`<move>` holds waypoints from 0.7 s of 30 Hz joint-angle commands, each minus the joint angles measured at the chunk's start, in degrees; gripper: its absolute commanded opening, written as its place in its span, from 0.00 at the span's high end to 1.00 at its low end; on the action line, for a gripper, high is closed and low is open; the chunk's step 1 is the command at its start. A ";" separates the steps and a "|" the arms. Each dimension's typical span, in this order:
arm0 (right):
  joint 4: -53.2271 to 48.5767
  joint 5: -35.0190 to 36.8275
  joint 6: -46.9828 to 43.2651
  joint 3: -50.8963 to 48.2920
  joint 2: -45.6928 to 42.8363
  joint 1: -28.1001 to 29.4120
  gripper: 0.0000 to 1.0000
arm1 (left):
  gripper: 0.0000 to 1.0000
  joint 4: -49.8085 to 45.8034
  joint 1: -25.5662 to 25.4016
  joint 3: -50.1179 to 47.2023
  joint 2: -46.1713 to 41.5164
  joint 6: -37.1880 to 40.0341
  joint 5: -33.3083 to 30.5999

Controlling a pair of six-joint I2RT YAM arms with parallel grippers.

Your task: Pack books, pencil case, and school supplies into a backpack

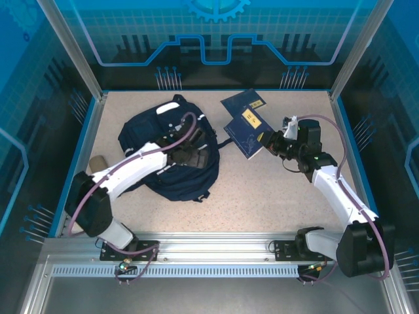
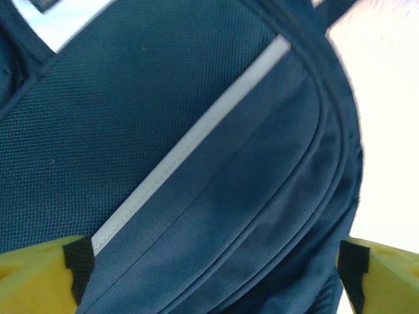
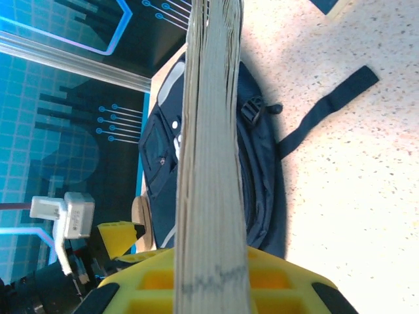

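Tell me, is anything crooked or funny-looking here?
Yes. The navy book with the yellow label sits askew, gripped by its edge in the right end effector, while the other navy book lies flat beyond it.

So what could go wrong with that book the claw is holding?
1. The right claw pinches the book by one edge, so it might droop or slip out.
2. The backpack looks zipped shut under the open left claw, so the book may have nowhere to go.
3. The left claw is right over the backpack, so the arms could bump.
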 commanded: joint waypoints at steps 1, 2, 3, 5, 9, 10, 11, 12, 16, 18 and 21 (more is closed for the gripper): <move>-1.14 -0.69 -2.13 1.32 -0.68 -0.97 0.95 | 0.09 -7.03 -1.45 3.75 4.04 6.52 -4.17; -1.15 -0.79 -2.09 1.32 -0.43 -0.99 0.95 | 0.11 -7.81 -1.73 4.44 5.43 7.07 -4.22; -1.16 -0.87 -2.00 1.28 -0.21 -0.94 0.95 | 0.14 -8.58 -1.97 5.20 6.78 7.40 -4.24; -1.05 -1.01 -1.84 1.21 0.08 -0.99 0.95 | 0.18 -9.56 -2.10 6.19 8.86 7.94 -4.28; -1.15 -1.17 -1.67 1.01 0.39 -1.10 0.94 | 0.23 -11.16 -2.36 7.86 12.19 8.30 -6.67; -1.16 -1.25 -1.66 1.05 0.41 -1.12 0.94 | 0.24 -11.31 -2.36 8.06 12.81 8.45 -7.07; -1.21 -1.35 -1.69 1.10 0.50 -1.11 0.94 | 0.25 -11.14 -2.36 8.15 13.45 8.58 -7.50; -1.19 -1.36 -1.59 1.15 0.58 -1.12 0.94 | 0.25 -11.14 -2.42 8.34 14.09 8.71 -8.00; -0.98 -1.87 -1.14 1.22 0.95 -1.11 0.94 | 0.30 -11.88 -2.76 9.05 16.67 8.78 -10.30; -0.97 -1.96 -0.93 1.23 0.94 -1.09 0.94 | 0.34 -12.53 -2.98 9.72 17.92 8.69 -12.05; -0.97 -2.14 -0.67 1.09 0.63 -1.00 0.94 | 0.42 -13.25 -3.56 10.63 19.31 7.65 -15.87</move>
